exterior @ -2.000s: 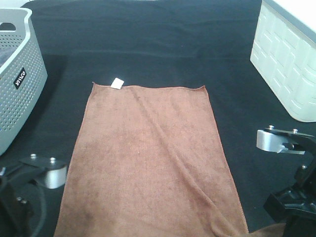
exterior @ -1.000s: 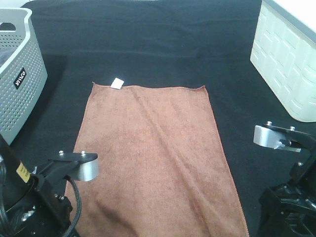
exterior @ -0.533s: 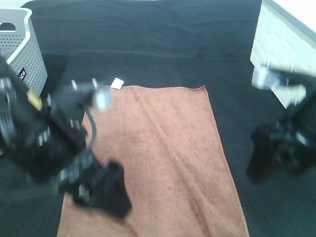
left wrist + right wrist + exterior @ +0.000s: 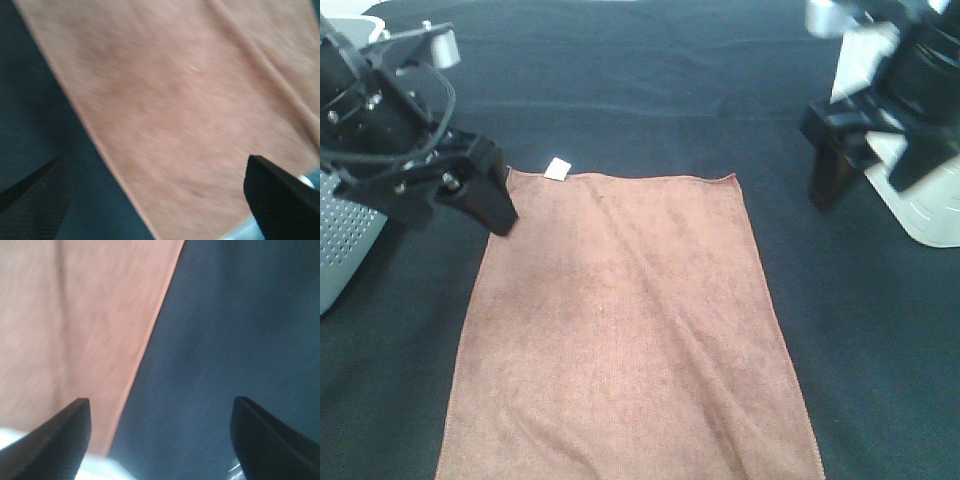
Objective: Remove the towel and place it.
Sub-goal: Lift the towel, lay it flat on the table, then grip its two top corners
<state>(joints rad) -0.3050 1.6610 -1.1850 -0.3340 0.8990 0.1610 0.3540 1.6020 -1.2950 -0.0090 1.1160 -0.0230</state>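
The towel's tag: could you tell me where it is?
Exterior high view: the tag lies at the towel's far left corner, on the black cloth, just right of the left end effector.

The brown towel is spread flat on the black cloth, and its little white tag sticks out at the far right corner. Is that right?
Not quite. The towel is spread flat on the black cloth, but its white tag is at the far left corner, on the grey basket's side. The exterior high view shows it.
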